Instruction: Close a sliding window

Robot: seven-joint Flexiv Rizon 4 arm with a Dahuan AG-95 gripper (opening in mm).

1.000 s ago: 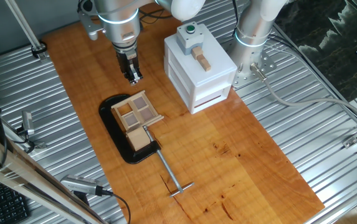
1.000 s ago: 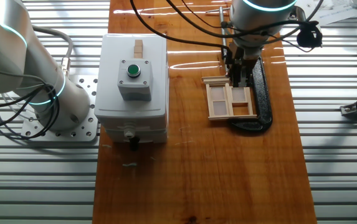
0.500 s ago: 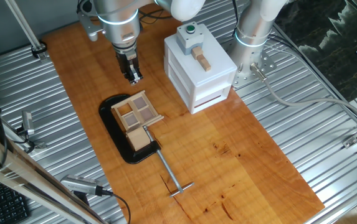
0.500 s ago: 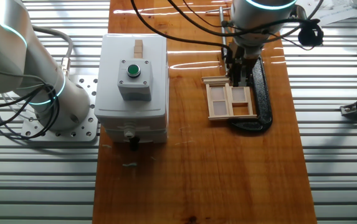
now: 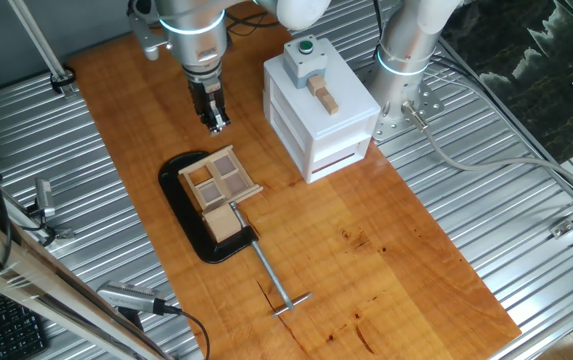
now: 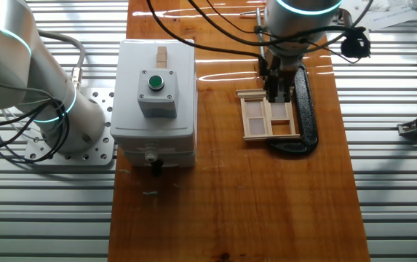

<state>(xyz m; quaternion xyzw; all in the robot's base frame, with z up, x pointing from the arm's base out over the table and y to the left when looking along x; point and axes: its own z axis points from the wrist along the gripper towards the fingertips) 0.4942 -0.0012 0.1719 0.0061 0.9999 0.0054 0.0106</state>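
The sliding window (image 5: 218,178) is a small light-wood frame with four panes and a cross. It sits in wooden rails held by a black clamp (image 5: 188,215) on the wooden table. It also shows in the other fixed view (image 6: 269,119). My gripper (image 5: 215,122) hangs above the table just beyond the window's far end, apart from it, with its fingers close together and nothing between them. In the other fixed view the gripper (image 6: 279,92) hangs over the window's far edge.
A white box (image 5: 318,112) with a green button (image 5: 306,45) and a small wooden block (image 5: 323,96) on top stands right of the window. The clamp's metal screw handle (image 5: 276,281) sticks out toward the table's front. A second arm's base (image 5: 406,70) stands behind the box.
My gripper has barely moved. The window has not moved.
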